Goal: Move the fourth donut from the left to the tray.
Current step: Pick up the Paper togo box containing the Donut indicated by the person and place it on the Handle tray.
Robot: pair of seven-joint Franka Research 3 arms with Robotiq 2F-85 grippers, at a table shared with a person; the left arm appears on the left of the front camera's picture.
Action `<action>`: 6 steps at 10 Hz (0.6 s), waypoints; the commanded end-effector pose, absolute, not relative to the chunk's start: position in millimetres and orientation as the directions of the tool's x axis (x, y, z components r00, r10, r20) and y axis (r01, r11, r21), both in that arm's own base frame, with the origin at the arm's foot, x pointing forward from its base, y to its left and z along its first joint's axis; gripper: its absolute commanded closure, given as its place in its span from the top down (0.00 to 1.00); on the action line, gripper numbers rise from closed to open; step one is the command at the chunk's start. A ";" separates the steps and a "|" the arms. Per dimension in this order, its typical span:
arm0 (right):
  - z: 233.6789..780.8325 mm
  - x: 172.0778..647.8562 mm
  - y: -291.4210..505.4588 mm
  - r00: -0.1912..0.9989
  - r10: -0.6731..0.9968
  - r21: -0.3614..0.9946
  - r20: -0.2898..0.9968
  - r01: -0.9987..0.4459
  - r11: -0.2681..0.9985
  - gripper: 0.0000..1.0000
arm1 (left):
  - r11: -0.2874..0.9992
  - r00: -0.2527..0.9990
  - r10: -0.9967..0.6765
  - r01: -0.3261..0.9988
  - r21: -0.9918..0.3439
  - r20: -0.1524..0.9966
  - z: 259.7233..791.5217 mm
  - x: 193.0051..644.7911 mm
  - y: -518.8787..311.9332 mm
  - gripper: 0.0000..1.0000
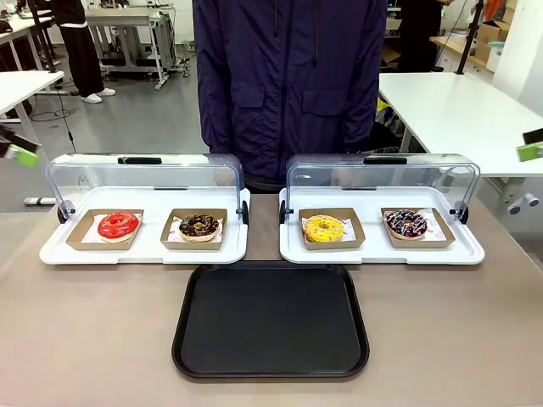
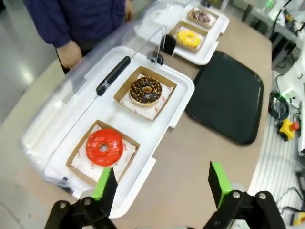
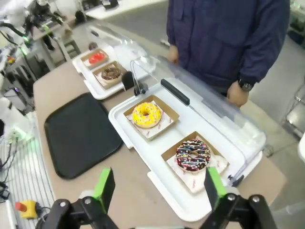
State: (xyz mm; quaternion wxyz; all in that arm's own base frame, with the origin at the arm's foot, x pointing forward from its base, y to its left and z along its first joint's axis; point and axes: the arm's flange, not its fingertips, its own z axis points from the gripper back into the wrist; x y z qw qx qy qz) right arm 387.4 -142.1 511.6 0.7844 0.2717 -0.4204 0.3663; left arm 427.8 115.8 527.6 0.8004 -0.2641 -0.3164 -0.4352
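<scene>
The left gripper (image 2: pixel 162 187) hangs with its jaws apart, a red donut (image 2: pixel 104 147) just beyond one of its fingers. The right gripper (image 3: pixel 158 188), jaws also apart, has the black tray (image 3: pixel 81 136) ahead to its left and the sprinkled chocolate donut (image 3: pixel 193 155) just beyond it in a cardboard holder (image 3: pixel 170 151). The red print on its paper (image 3: pixel 191 179) is too small to read.

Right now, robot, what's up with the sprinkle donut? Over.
Left gripper, right gripper: jaws open, holding nothing. Sprinkle donut in its holder, untouched. Clear lid up; path to tray open.
</scene>
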 end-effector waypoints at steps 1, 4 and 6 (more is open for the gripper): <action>497.3 404.3 -173.2 0.328 0.299 0.136 0.896 -0.844 0.518 1.00 | 0.426 0.387 -0.467 0.887 -0.181 0.795 520.0 442.6 153.3 1.00; 484.0 396.2 -204.9 0.268 0.254 0.110 0.929 -0.857 0.504 1.00 | 0.421 0.361 -0.391 0.888 -0.185 0.847 497.9 439.3 193.8 1.00; 479.8 391.7 -209.2 0.254 0.231 0.110 0.939 -0.860 0.498 1.00 | 0.410 0.331 -0.365 0.896 -0.169 0.870 491.9 432.1 205.7 1.00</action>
